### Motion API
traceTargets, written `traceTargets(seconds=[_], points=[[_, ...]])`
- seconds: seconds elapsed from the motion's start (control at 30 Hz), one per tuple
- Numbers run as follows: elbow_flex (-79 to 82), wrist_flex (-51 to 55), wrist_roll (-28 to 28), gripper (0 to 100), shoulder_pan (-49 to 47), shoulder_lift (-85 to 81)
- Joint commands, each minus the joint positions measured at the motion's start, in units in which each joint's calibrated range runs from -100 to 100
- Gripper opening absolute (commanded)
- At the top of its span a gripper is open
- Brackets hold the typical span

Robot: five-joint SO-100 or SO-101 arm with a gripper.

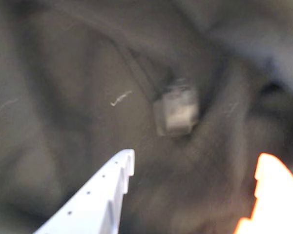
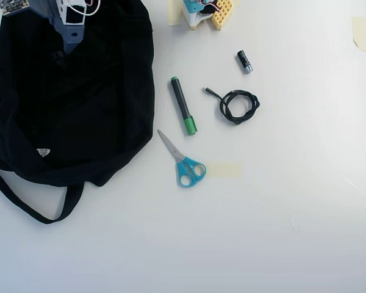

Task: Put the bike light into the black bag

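Pincer [image 1: 195, 165] spread wide in the wrist view, nothing between its white and orange fingers, hovering over dark folds of the black bag [image 2: 91, 91]. We cannot find the bike light in either view. Overhead, the bag lies at the surface's [image 2: 280, 232] left; marker [image 2: 183, 105], scissors [image 2: 183, 160], cable [image 2: 236, 105] lie to its right.

A green marker [image 2: 183, 105], blue-handled scissors [image 2: 183, 160], coiled black cable [image 2: 236, 105] and small cylinder [image 2: 244, 61] lie on the white table [image 2: 280, 213].
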Motion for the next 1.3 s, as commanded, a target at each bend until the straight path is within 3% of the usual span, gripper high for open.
traceTargets(seconds=[0.0, 0.13, 0.23, 0.33, 0.57, 1.27], points=[[-1.77, 11.93, -0.19, 32, -10.25, -17.39], [-1.77, 17.61, -7.11, 30, -28.65, -30.75], [1.91, 17.87, -7.06, 2, -43.99, -34.07], [9.73, 17.87, -6.69, 2, -52.21, -37.55], [21.05, 21.15, -6.64, 2, -61.64, -48.34], [69.83, 11.67, -6.64, 2, -59.24, -82.53]])
